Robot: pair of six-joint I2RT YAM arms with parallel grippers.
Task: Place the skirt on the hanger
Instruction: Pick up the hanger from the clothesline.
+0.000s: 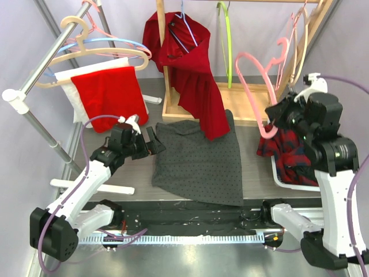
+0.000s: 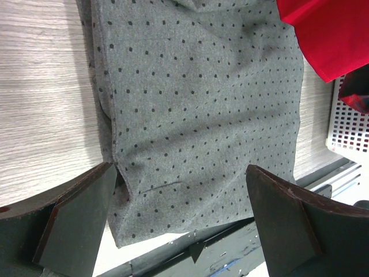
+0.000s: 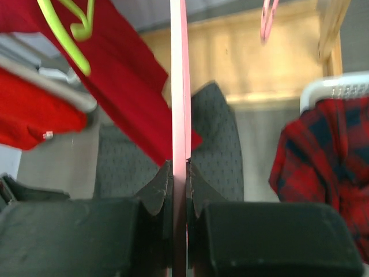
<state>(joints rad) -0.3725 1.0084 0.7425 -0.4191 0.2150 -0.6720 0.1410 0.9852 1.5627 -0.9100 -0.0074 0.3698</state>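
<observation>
Top external: grey dotted skirt (image 1: 199, 161) lies flat on table (image 1: 255, 168), mid-view. Its 12 o'clock edge sits under a hanging red garment (image 1: 199, 92). Left gripper (image 1: 151, 142) at skirt's 9 o'clock edge, fingers spread wide, nothing between them. Right gripper (image 1: 275, 115) at skirt's 3 o'clock, pinched tight on pink hanger (image 3: 180, 86).

No readable writing in any view.
The grey skirt (image 2: 196, 104) bears only dark dots — a small white tag (image 3: 48, 135) on the red cloth (image 3: 29, 118) is too blurred to read.
</observation>
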